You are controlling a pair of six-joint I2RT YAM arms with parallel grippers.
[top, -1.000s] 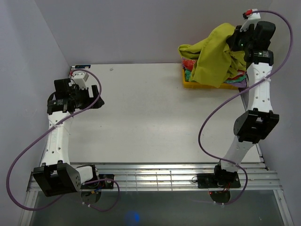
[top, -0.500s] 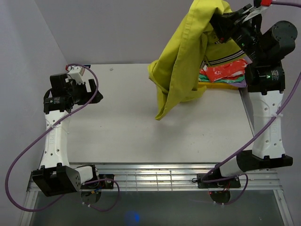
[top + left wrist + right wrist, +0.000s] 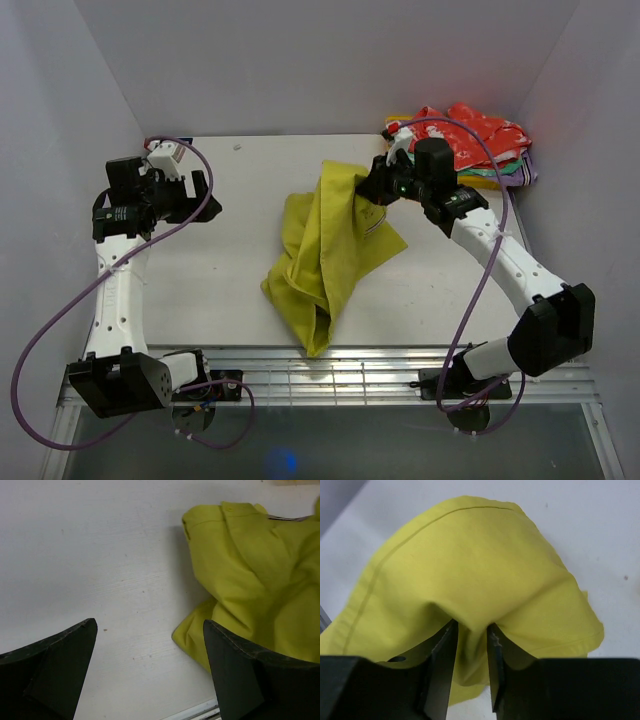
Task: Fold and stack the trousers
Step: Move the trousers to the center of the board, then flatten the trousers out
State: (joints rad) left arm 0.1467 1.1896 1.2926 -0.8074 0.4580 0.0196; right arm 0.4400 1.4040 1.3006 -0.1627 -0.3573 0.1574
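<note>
Lowered from mid-air, the trousers lie crumpled, legs indistinguishable.

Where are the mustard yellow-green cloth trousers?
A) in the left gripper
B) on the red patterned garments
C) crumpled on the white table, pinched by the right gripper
C: the mustard yellow-green trousers lie crumpled on the white table, a fold pinched in the right gripper.

Trousers between 2 fingers (tight pinch)
</note>
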